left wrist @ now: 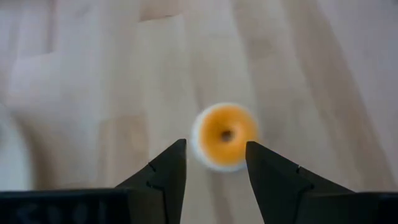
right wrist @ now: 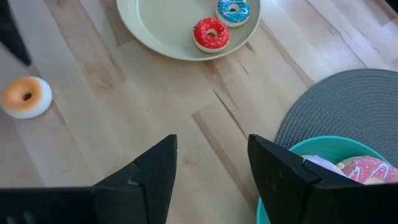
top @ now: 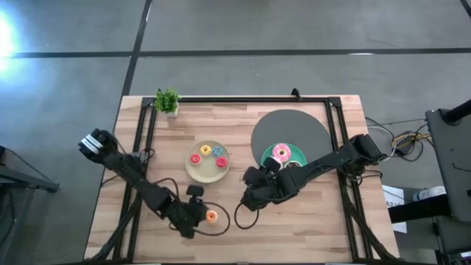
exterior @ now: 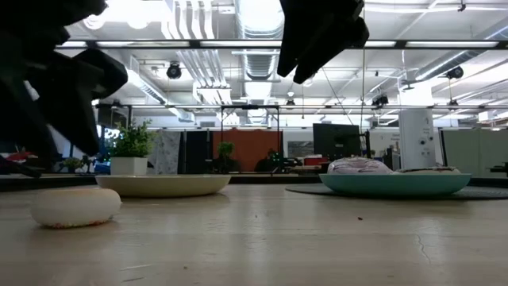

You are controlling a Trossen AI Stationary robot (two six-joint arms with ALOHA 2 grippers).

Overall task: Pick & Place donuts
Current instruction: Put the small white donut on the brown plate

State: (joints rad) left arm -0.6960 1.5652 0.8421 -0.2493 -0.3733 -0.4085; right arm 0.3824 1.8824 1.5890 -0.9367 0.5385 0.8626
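Room beyond the counter point(top: 309, 221): open hall, ceiling ducts and strip lights, desks and monitors far back, no person that I can make out.

Counter: pale wood planks inside a dark frame, flat and dry, seams running across. A small potted plant point(top: 167, 101) stands at the far edge. A grey round mat point(top: 291, 121) carries the teal plate point(top: 266, 155); the cream plate point(top: 199, 172) sits near the middle.

My arms: right jaws point(top: 254, 193) hang spread above bare wood just beside the teal plate, holding nothing. Left jaws point(left wrist: 216, 171) are spread too, low over the near part of the counter, with the orange mini donut point(left wrist: 224, 135) just ahead of the tips, not yet between them.

Donuts: pink donut point(top: 280, 153) on the teal plate; red donut point(right wrist: 211, 33) and blue donut point(right wrist: 233, 9) on the cream plate, with a yellow one point(top: 206, 150) seen from above. The orange one lies flat on the wood, apart from both plates.

Handling, my judgement: light, small, probably a smooth plastic or foam ring, liable to skid or flip. Best hold is across the outer rim, tips straddling the ring low, closing gently.
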